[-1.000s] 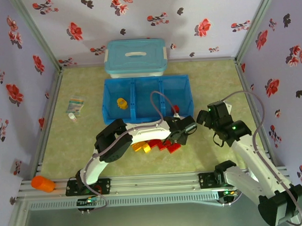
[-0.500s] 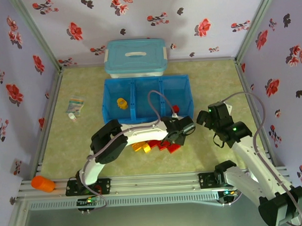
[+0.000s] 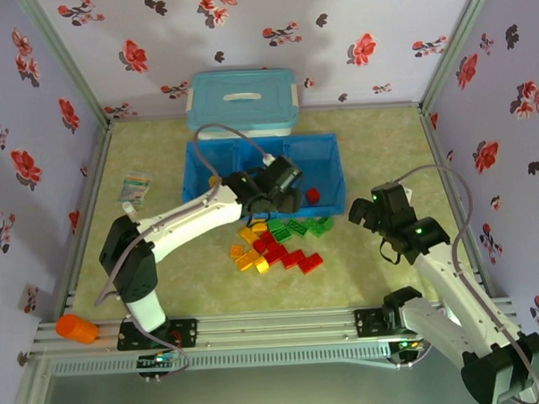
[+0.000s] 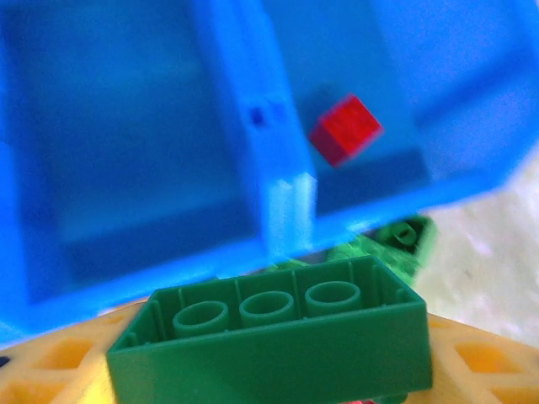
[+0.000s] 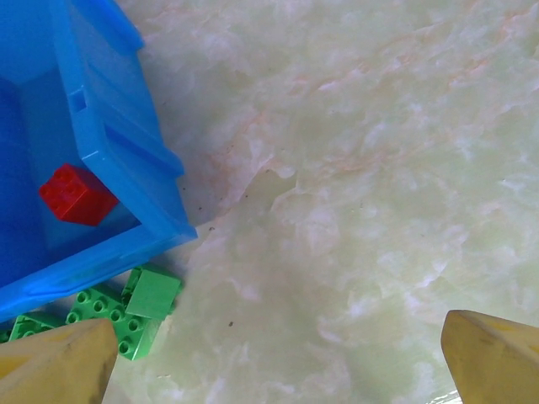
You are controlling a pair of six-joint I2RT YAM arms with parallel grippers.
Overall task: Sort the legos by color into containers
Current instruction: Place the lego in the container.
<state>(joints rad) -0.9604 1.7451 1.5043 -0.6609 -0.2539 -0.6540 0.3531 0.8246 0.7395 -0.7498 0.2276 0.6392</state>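
- Left gripper [image 3: 279,191] is half closed on a green brick [image 4: 274,337], over the tray [image 3: 328,146].
- Right gripper [image 5: 274,358] is wide open and empty, near the tray's corner.
- A red brick [image 3: 313,196] lies in the right compartment.
- Most other legos [image 3: 276,246] are heaped just in front of the tray.

Bright blue plastic tray [image 4: 126,126], blurred in left wrist view, cut by left edge in right wrist view; yellow fingers [image 4: 50,370] part-hidden behind green plastic brick [image 4: 269,337], cropped at bottom.

No wording is legible anywhere; print on the small packet [image 3: 134,188] is too tiny.
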